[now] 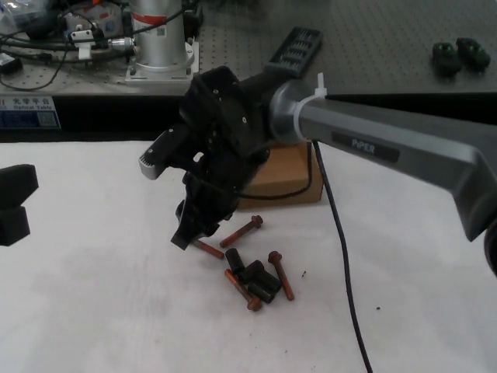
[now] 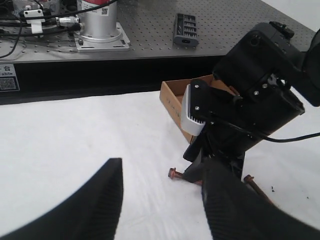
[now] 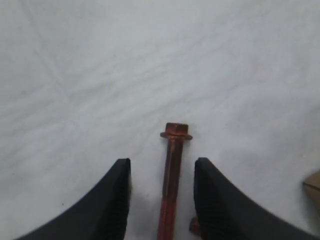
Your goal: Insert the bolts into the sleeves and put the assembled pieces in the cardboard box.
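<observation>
Several rusty bolts and black sleeves (image 1: pixel 260 281) lie in a small heap on the white cloth in the high view. One bolt (image 3: pixel 171 175) lies flat on the cloth between the open fingers of my right gripper (image 3: pixel 162 205), its hex head pointing away from the wrist; neither finger touches it. In the high view that gripper (image 1: pixel 186 231) is lowered just left of the heap, over this bolt (image 1: pixel 208 249). The cardboard box (image 1: pixel 283 175) stands behind it. My left gripper (image 2: pixel 160 210) hangs open and holds nothing, at the bench's left edge (image 1: pixel 14 203), facing the right gripper (image 2: pixel 240 110).
A black cable (image 1: pixel 342 256) runs from the right arm across the cloth. Behind the cloth is a perforated metal plate with a metal post base (image 1: pixel 159 39), a black ribbed part (image 1: pixel 295 47) and two dark knobs (image 1: pixel 462 54).
</observation>
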Robot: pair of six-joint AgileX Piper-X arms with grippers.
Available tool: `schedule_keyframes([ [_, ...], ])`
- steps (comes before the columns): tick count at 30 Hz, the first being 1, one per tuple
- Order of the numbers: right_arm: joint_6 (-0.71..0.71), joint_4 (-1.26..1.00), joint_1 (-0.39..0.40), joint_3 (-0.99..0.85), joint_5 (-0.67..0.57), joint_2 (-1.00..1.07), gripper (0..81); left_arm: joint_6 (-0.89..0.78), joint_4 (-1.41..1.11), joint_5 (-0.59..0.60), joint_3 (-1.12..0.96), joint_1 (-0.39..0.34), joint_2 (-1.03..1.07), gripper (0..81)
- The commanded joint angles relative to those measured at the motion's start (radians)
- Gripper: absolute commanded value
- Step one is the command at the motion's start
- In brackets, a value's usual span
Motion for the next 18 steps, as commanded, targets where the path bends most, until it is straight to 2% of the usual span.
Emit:
schedule_keyframes([
  [1, -0.029, 0.01, 0.0, -0.036, 0.017, 0.014, 31.3, 0.015, -0.018, 0.006, -0.001, 0.003, -0.012, 36.8],
  [18, -0.07, 0.036, -0.008, -0.06, 0.074, 0.075, 31.3, 0.015, -0.018, 0.006, -0.001, 0.003, -0.012, 36.8],
])
